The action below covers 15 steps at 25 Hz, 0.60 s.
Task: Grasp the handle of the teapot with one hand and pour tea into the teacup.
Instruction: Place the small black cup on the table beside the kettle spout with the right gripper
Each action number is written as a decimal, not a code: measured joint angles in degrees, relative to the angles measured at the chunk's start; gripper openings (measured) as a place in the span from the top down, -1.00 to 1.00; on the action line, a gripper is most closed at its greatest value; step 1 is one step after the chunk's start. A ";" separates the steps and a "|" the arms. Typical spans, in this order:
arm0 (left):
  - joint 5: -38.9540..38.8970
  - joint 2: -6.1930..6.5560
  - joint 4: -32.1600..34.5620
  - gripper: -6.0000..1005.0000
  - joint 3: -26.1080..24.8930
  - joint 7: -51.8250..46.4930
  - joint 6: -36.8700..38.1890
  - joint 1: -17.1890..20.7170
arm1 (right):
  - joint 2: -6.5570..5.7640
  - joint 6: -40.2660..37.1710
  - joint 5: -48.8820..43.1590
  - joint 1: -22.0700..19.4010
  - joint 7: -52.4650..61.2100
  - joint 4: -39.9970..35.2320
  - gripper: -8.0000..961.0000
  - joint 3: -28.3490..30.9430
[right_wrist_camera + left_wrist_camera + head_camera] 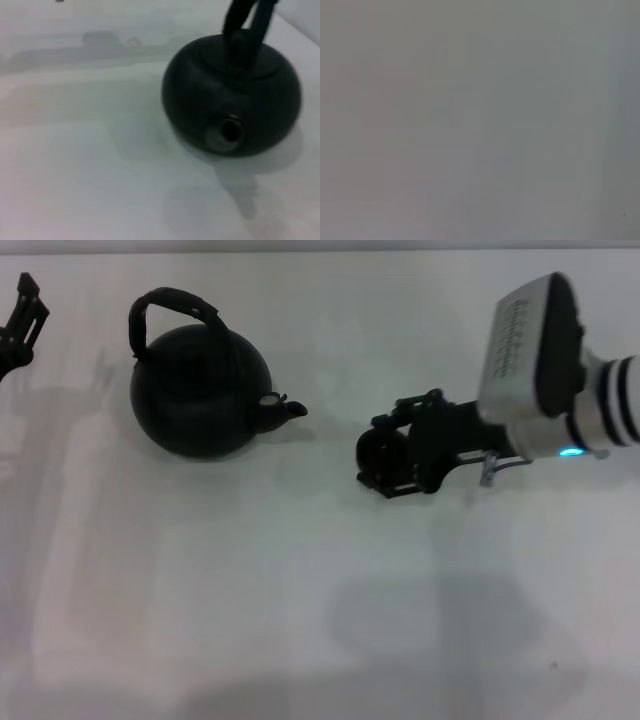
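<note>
We see the matte black teapot, its ridged wrapped handle, and the smooth white table.

A plain white, smooth worktop fills the head view from the near edge to the far edge. Soft grey shadows lie on it, one broad patch near the middle right and fainter ones at the far left. The left wrist view shows only a blank pale grey surface.

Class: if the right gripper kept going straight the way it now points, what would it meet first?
Probably the bare white table in front of the round matte-black teapot; the right gripper points slantwise down at the table, though height is unclear.
</note>
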 joint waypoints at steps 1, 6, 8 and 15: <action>0.00 0.01 -0.03 -0.77 0.00 0.00 -0.18 0.03 | 0.06 -0.55 0.01 0.25 0.01 0.00 -0.59 -0.96; 0.00 0.03 -0.12 -0.77 -0.04 0.00 -0.40 0.10 | 0.29 -2.13 0.07 0.91 0.03 0.08 -0.59 -4.28; 0.00 0.03 -0.31 -0.77 -0.04 0.00 -0.40 0.10 | 0.34 -2.70 0.17 0.93 0.04 0.08 -0.60 -4.93; 0.02 -0.08 -0.54 -0.77 -0.04 0.00 -0.40 -0.18 | 0.41 -5.98 1.73 0.58 0.07 0.08 -0.61 -8.07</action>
